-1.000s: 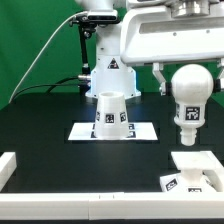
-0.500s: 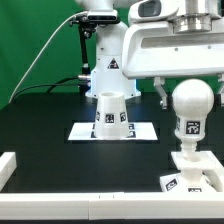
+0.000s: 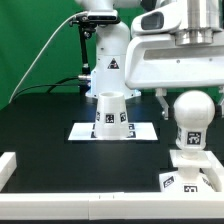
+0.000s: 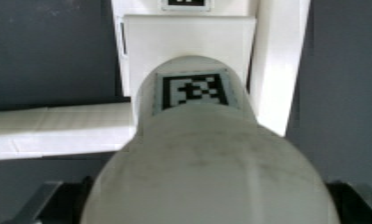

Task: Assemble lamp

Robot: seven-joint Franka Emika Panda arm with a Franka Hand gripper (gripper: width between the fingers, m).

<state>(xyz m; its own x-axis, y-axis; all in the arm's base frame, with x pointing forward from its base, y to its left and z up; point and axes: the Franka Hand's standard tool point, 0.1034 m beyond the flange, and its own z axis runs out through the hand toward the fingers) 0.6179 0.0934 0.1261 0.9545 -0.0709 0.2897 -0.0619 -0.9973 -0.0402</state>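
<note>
My gripper (image 3: 189,98) is shut on the ball-shaped bulb (image 3: 191,116) and holds it upright at the exterior view's right. The bulb's stem reaches down to the top of the square stepped base (image 3: 196,172); I cannot tell if it is seated. In the wrist view the bulb (image 4: 201,140) fills the space between my gripper's (image 4: 204,205) dark fingers (image 4: 58,202), with the base (image 4: 174,45) beneath it. The cone shade (image 3: 109,112) stands upright on the marker board (image 3: 142,131), apart from the gripper.
A white rail (image 3: 60,186) runs along the front of the black table, with a side rail running back at the exterior view's left. The robot's own white pedestal (image 3: 110,70) stands behind the shade. A green backdrop closes the back.
The gripper has moved down with the bulb, bringing its stem from above the base to the base's top. The shade has not moved; the base has turned slightly.
</note>
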